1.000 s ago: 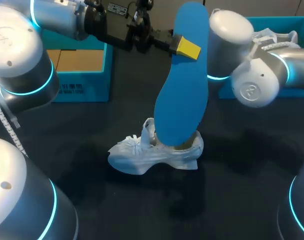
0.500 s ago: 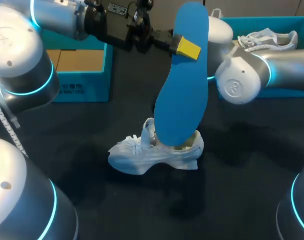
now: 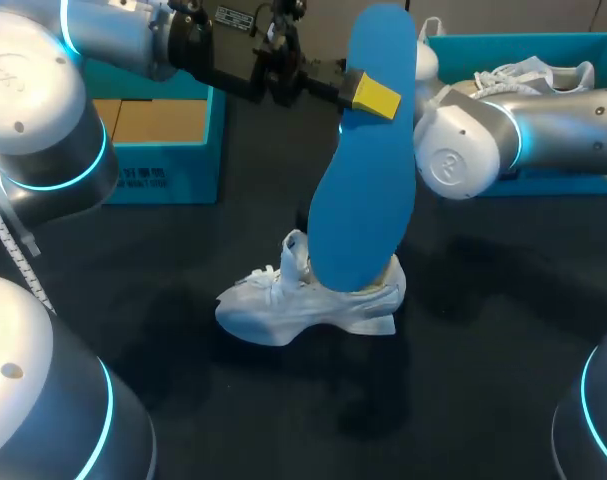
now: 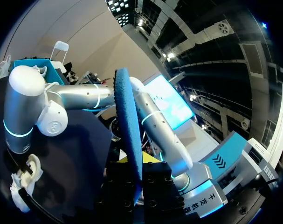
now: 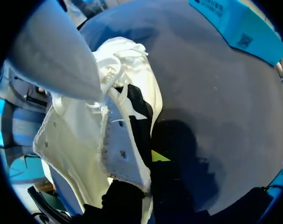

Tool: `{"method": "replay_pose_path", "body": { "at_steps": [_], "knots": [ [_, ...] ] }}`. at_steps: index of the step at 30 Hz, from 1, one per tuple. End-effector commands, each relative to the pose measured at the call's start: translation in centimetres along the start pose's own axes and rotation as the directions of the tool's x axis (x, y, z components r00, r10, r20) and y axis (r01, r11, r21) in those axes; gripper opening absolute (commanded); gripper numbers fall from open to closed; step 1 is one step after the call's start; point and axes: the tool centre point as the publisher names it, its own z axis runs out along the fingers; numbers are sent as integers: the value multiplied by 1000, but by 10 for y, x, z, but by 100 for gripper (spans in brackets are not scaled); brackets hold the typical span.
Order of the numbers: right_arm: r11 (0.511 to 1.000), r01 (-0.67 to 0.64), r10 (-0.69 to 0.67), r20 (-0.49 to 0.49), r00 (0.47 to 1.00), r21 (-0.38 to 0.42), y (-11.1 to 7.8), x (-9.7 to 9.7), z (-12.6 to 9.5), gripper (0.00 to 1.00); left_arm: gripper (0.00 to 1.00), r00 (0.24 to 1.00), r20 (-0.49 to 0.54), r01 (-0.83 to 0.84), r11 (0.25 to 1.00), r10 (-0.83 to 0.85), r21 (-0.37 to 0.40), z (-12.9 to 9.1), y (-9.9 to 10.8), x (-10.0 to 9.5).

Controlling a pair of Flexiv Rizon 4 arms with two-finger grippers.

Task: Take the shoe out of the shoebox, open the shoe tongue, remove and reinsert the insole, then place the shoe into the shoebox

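Observation:
A white shoe (image 3: 283,305) lies on the dark table, toe to the left. My left gripper (image 3: 368,95) is shut on a large blue insole (image 3: 368,190), which hangs upright with its lower end in the air above the shoe. In the left wrist view the insole (image 4: 127,121) shows edge-on between the fingers, with the shoe (image 4: 22,184) far below. My right arm (image 3: 463,150) comes in from the right, and the insole hides its gripper in the head view. In the right wrist view the right gripper (image 5: 141,172) is shut on the side wall of the shoe (image 5: 132,79).
A teal shoebox (image 3: 168,170) with a cardboard floor stands at the back left. A second teal box (image 3: 543,45) at the back right holds another white shoe (image 3: 538,75). Bare dark table (image 3: 463,380) lies in front of and to the right of the shoe.
My right arm has swung left and down behind the insole, and its gripper has shut on the shoe's side wall. The shoe has shifted slightly. The left arm and insole have stayed put.

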Motion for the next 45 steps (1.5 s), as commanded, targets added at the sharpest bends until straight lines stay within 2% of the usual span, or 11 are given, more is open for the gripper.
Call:
{"method": "replay_pose_path", "body": {
  "at_steps": [1, 7, 13, 20, 21, 23, 26, 29, 32, 33, 45],
  "knots": [
    [998, -66, 66, 24, 998, -26, -13, 8, -10, 0, 0, 1000, 2, 0, 1000, 0, -1, 1, 0, 0],
    [974, -218, 216, -34, 976, -67, -24, 22, -25, 0, 0, 1000, 2, 0, 1000, 0, -1, 1, 0, 0],
    [892, -426, 420, -70, 905, -149, -26, 34, -37, 0, 0, 1000, 2, 0, 1000, 0, -1, 1, 0, 0],
    [707, -657, 675, -29, 737, -262, -32, 47, -37, 0, 0, 1000, 2, 0, 1000, 0, -1, 1, 0, 0],
    [695, -668, 687, -28, 726, -267, -32, 48, -38, 0, 0, 1000, 2, 0, 1000, 0, -1, 1, 0, 0],
    [612, -741, 768, -19, 641, -277, -32, 54, -39, 0, 0, 1000, 2, 0, 1000, 0, -1, 1, 0, 0],
    [553, -778, 812, -16, 583, -299, -31, 58, -40, 0, 0, 1000, 2, 0, 1000, 0, -1, 1, 0, 0],
    [503, -825, 855, 4, 519, -257, -29, 60, -47, 0, 0, 1000, 2, 0, 1000, 0, -1, 1, 0, 0],
    [496, -838, 865, 42, 500, -226, -27, 59, -55, 0, 0, 1000, 2, 0, 1000, 0, -1, 1, 0, 0],
    [531, -818, 843, 45, 536, -222, -27, 56, -57, 0, 0, 1000, 2, 0, 1000, 0, -1, 1, 0, 0],
    [528, -814, 845, 58, 532, -242, -26, 55, -56, 0, 0, 1000, 2, 0, 1000, 0, -1, 1, 0, 0]
  ]
}}
